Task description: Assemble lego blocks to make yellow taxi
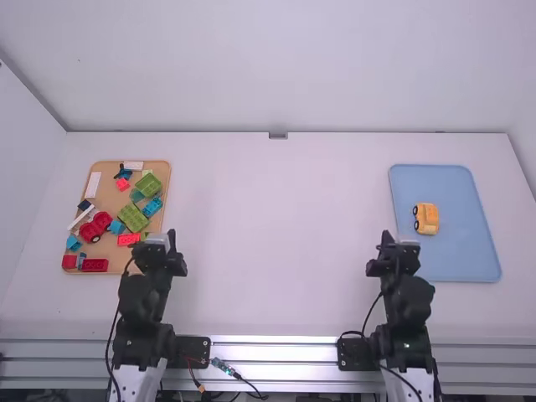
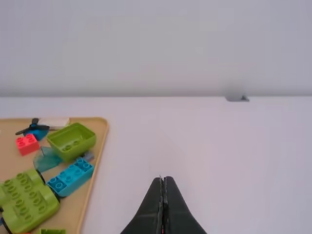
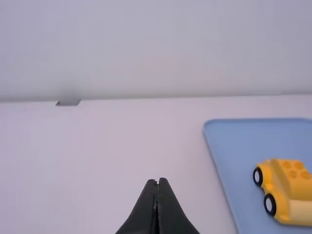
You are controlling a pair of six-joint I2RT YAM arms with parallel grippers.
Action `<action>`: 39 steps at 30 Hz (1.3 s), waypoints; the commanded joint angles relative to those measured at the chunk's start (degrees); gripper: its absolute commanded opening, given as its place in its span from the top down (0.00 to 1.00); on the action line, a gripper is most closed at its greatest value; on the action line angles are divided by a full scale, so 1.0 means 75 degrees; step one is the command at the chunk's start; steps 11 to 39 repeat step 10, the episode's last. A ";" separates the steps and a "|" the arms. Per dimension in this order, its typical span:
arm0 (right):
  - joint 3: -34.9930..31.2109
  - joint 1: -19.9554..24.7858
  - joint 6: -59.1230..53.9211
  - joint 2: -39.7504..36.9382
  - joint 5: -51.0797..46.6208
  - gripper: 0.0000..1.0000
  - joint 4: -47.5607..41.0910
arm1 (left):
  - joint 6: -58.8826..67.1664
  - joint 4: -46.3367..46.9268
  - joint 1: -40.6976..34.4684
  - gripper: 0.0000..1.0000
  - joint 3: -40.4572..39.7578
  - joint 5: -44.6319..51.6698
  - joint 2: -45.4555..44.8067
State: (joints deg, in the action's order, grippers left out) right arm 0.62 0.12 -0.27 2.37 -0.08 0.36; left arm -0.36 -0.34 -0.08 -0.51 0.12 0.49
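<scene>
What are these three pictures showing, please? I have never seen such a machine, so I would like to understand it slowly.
The machine is two robot arms standing at the near edge of a white table. The high picture comes from a fixed camera above and behind them. The other two come from cameras on the arms' wrists, so each shows its own fingers at the bottom.

On the left is a tan tray with toy pieces in green, blue, red and white, for example a green block. On the right, a blue tray carries a yellow toy car with dark wheels.

Nothing is held: the left gripper and the right gripper both have their fingers closed on nothing.
</scene>
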 commanded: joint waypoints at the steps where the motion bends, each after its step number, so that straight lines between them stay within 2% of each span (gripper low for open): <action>1: -0.0083 -0.0016 0.0036 -0.0239 0.0010 1.00 -0.0048 | 0.0048 0.0045 0.0010 1.00 0.0068 -0.0016 -0.0066; 39: -0.0083 -0.0016 0.0036 -0.0316 0.0010 1.00 -0.0048 | 0.0048 0.0045 0.0010 1.00 0.0068 -0.0016 -0.0066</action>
